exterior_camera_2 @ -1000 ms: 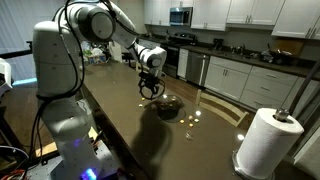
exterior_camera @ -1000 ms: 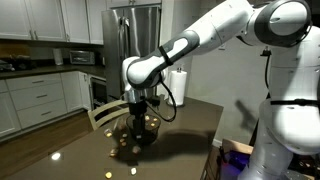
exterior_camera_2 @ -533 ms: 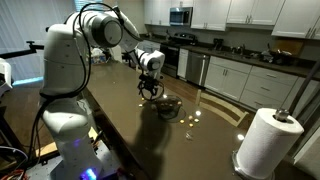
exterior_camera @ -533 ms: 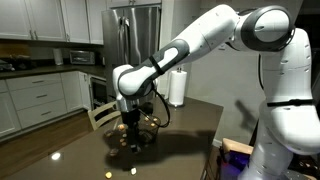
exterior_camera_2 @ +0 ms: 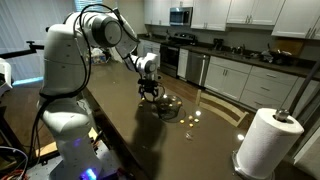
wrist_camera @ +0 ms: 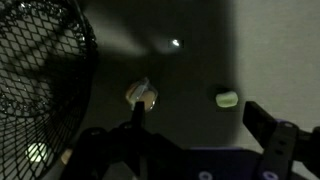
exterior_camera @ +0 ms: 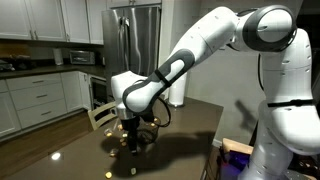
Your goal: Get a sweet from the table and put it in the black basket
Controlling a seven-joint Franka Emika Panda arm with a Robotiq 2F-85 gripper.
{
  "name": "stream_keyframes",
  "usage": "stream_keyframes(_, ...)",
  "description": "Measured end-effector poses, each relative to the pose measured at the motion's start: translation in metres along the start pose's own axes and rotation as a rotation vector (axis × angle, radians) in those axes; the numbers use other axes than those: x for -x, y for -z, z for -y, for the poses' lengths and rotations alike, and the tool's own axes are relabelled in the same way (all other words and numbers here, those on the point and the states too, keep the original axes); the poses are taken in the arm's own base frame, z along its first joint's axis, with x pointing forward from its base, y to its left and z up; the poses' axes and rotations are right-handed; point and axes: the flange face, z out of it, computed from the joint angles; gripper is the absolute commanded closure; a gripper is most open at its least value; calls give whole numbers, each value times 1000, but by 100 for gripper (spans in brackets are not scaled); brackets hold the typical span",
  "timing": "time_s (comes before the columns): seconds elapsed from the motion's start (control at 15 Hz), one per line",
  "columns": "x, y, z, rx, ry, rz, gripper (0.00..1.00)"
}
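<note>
Arm (exterior_camera: 190, 55) sinks beside basket
It has swung off the black mesh basket (wrist_camera: 40, 90). Fingers (wrist_camera: 268, 128) spread open; the wrapped sweet (wrist_camera: 142, 95) lies on the worktop (wrist_camera: 190, 75) in line with one finger, so descending could flick it away

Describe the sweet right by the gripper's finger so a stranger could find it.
On the dark glossy table, find the black basket. Just outside its rim, at a tip of the gripper, lies the sweet: pale and crumpled-looking, unlike the smooth greenish sweet farther out.
</note>
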Motion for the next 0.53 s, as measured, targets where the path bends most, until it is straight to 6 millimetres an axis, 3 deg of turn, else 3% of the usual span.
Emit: stream_keyframes(0.53,-3,-6,0,11,9,-8,0)
